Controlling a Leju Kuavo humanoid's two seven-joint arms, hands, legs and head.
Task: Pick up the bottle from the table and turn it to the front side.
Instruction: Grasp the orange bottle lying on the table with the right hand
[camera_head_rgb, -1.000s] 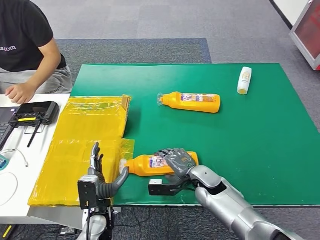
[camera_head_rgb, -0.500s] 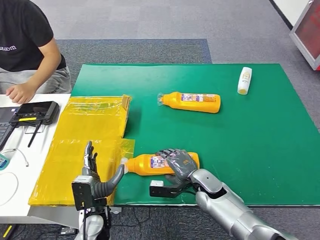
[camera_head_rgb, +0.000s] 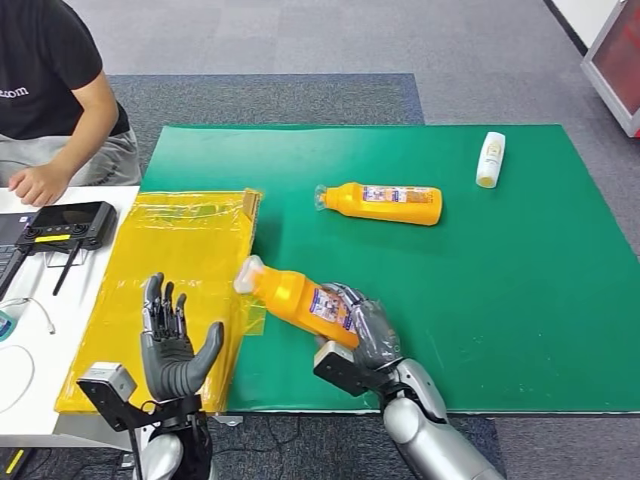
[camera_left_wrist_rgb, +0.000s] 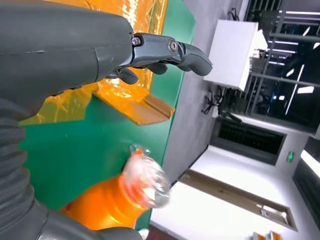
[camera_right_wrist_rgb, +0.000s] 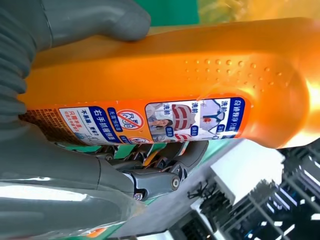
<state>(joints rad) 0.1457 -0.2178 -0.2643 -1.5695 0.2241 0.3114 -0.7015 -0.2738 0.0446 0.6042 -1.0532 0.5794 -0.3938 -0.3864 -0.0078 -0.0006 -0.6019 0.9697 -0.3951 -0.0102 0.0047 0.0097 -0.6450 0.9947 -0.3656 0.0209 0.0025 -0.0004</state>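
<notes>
My right hand (camera_head_rgb: 367, 337) grips an orange bottle (camera_head_rgb: 298, 297) by its lower body and holds it off the green mat (camera_head_rgb: 513, 280), tilted with its clear cap toward the yellow bags. The right wrist view looks along the bottle (camera_right_wrist_rgb: 188, 85) with its printed label turned to the camera and my fingers (camera_right_wrist_rgb: 166, 170) wrapped under it. My left hand (camera_head_rgb: 172, 350) is raised at the table's near edge, palm up, fingers apart, holding nothing. In the left wrist view the bottle's cap (camera_left_wrist_rgb: 145, 180) is a little way from my left fingers (camera_left_wrist_rgb: 170, 50).
A second orange bottle (camera_head_rgb: 385, 203) lies on its side mid-mat and a small white bottle (camera_head_rgb: 490, 159) lies at the far right. Yellow plastic bags (camera_head_rgb: 173, 270) cover the mat's left part. A person (camera_head_rgb: 53, 100) sits at the far left by a black controller (camera_head_rgb: 68, 224).
My right hand has lifted the near bottle off the mat and tilted its cap up and to the left. My left hand has shifted slightly left, away from the bottle, and turned palm up.
</notes>
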